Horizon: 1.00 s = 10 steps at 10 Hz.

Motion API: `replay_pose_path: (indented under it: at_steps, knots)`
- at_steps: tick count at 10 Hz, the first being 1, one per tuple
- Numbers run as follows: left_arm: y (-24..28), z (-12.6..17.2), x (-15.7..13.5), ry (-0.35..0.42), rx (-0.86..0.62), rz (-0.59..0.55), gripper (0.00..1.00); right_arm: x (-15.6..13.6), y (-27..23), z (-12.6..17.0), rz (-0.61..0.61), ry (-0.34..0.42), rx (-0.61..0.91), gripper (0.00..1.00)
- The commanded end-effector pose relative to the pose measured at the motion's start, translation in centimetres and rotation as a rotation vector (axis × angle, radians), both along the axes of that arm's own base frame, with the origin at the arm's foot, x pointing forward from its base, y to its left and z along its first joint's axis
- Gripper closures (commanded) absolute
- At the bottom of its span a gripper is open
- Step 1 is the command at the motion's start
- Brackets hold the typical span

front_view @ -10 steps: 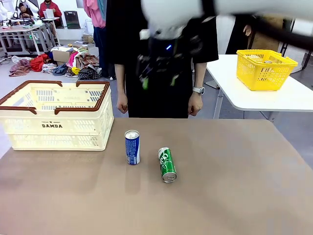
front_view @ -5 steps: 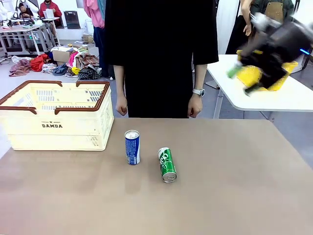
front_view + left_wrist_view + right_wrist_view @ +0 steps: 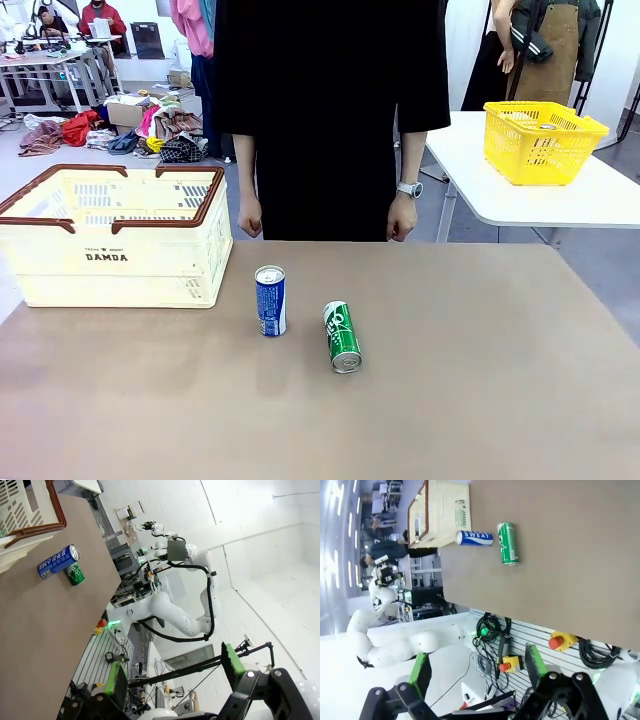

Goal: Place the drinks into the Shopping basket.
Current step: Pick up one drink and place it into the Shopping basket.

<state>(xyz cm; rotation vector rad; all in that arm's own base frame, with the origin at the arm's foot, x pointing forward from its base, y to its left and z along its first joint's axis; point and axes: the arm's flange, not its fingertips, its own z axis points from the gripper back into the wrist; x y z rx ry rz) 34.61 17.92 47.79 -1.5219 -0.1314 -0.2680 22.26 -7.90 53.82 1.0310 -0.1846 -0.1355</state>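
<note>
— Blue can [image 3: 270, 300]?
— Upright on the table [image 3: 480, 390], near the middle, right of the basket [image 3: 120, 262] and apart from it.
— Green can [image 3: 342, 336]?
— Lying on its side, just right of the blue one and a little nearer the robot, not touching it. One silver end turned toward the robot.
— Basket?
— At the table's left side, cream with a brown rim, "DAMDA" printed on the wall facing the robot. Both cans outside it, on the tabletop.
— Left gripper [image 3: 175, 672]?
— Released, with green pads spread wide and nothing between them. Held well off the table, with both cans and a basket corner far off at the upper left of its wrist view.
— Right gripper [image 3: 477, 669]?
— Same story: jaws parted, empty, well apart from the cans and basket, which sit at the top of its wrist view.
— Person?
— Standing at the far edge in black, arms down — one hand [image 3: 401, 215] beside a wristwatch, the other hand [image 3: 249, 213] bare, both clear of the cans.
— Anything else?
— Yellow basket [image 3: 540, 145] on a white table [image 3: 600, 200], behind and to the right.
</note>
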Motion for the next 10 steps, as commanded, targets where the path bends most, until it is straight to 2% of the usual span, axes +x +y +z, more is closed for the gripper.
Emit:
replay_pose_path:
  at_steps: [1, 2, 8, 9, 10]
  knots:
    - [0.0, 0.4, -0.1, 0.006, -0.012, 0.007, 0.00, 1.7, 3.3, -4.8, 0.034, 0.011, 0.018, 0.00]
    - [0.0, 0.4, -0.1, 0.006, -0.012, 0.007, 0.00, 0.0, 0.0, 0.0, 0.000, 0.000, 0.000, 0.00]
    - [0.0, 0.0, 0.0, 0.000, 0.000, 0.000, 0.00, 0.0, 0.0, 0.0, 0.000, 0.000, 0.000, 0.00]
    - [-3.2, 3.5, 3.2, 0.016, 0.057, -0.152, 0.00, 0.0, 0.0, 0.0, 0.000, 0.000, 0.000, 0.00]
    - [-8.3, 7.7, 7.6, 0.074, 0.237, -0.341, 0.00, 0.0, 0.0, 0.0, 0.000, 0.000, 0.000, 0.00]
